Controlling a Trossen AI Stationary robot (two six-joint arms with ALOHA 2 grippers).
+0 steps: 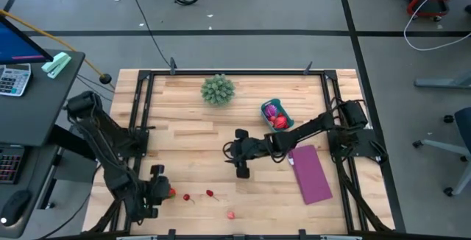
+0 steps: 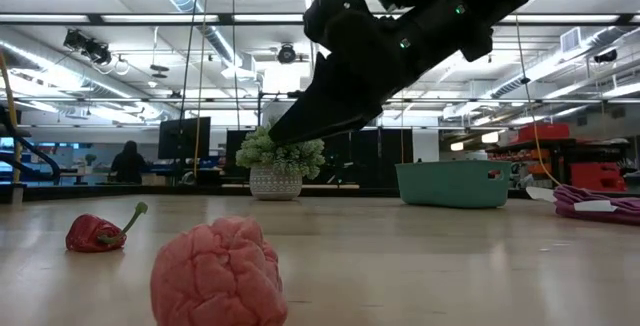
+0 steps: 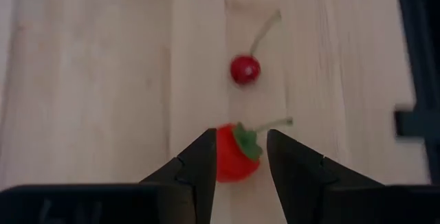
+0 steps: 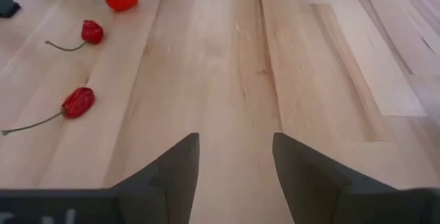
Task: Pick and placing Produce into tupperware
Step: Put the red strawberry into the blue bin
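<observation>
We see the left gripper low at the near left corner of the table, its fingers spread on either side of a small red strawberry with a green cap, not yet pressed against it as far as we can judge. A cherry with a long stem lies just beyond, and another red piece is cut off past it.

The right gripper hovers over bare wood at mid-table with its fingers spread and nothing between them. The teal tub sits well apart from the strawberry, toward the far right, already holding a purple-pink ball and a red fruit. A purple sheet lies near the right arm, and a potted green plant stands at the far edge.

In our judgement the strawberry is round and smooth, so an off-centre squeeze could squirt it out sideways. It could then knock the nearby cherry away. The long carry across to the tub could also shake loose a weak grip.

A pink bumpy fruit sits alone near the front edge. The low view shows only one dark arm from below, and we cannot see how full the tub is.
</observation>
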